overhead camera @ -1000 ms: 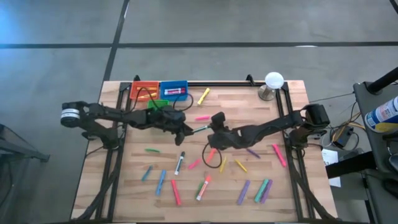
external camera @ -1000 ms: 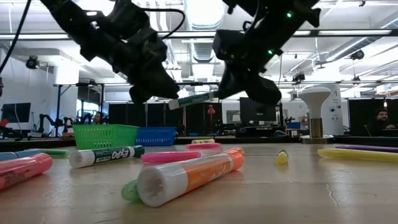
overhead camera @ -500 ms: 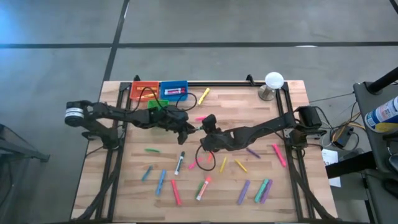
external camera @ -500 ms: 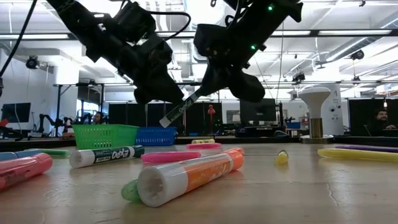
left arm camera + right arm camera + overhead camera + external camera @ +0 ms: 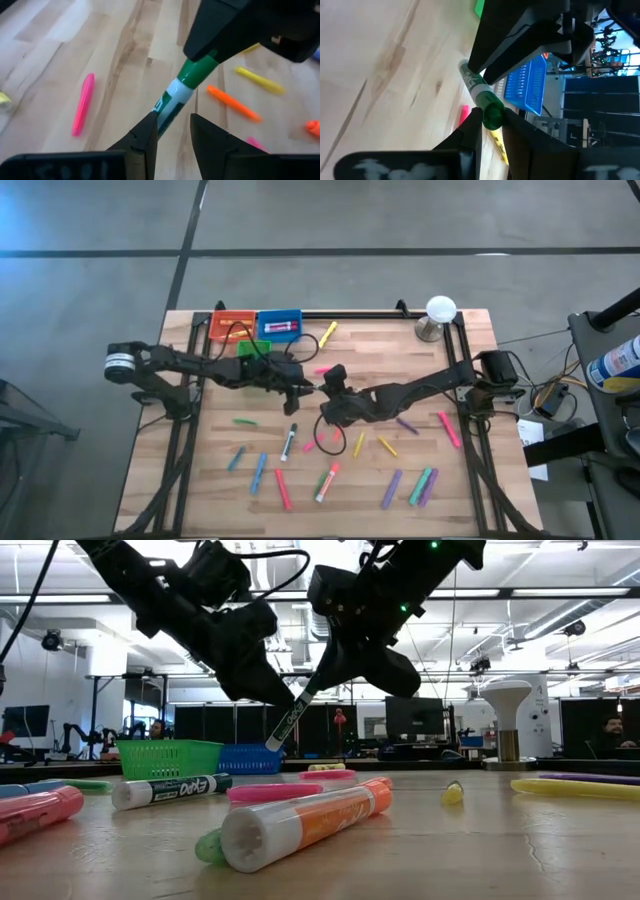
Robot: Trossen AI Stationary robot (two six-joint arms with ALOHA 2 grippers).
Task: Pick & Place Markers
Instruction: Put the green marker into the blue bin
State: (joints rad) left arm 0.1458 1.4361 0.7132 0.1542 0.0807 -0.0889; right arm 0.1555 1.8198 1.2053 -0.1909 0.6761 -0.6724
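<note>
A white-barrelled marker with a green cap (image 5: 293, 716) hangs slanting in the air above the table's middle. My right gripper (image 5: 492, 127) comes from the table's right and is shut on the cap end. My left gripper (image 5: 173, 127) reaches in from the table's left and is open. Its two fingers stand on either side of the white barrel (image 5: 167, 107). In the high view the two grippers (image 5: 303, 387) (image 5: 326, 386) meet tip to tip. Many loose markers lie on the wood below them, such as a pink one (image 5: 83, 103). My right gripper pinches the marker's green cap (image 5: 493, 111) between its two fingers, slanting down from the table's right. The marker runs on ahead of the fingertips toward my left gripper, lifted clear, its free end lowest. My left gripper: the barrel passes close along one finger (image 5: 150, 131); whether they touch I cannot tell.
Orange (image 5: 232, 325), blue (image 5: 279, 325) and green (image 5: 252, 347) bins stand at the far left, the green one under my left arm. A white lamp-like thing (image 5: 440, 310) stands at the far right. Markers lie scattered over the near half, among them an orange one (image 5: 300, 825) and a black-capped one (image 5: 170, 790).
My right gripper has gone toward the table's left, closer to my left gripper, with the marker still in it. The marker has tipped from level to slanting; its free end has dropped toward the table. My left gripper has rolled about its own pointing line and stayed in place.
</note>
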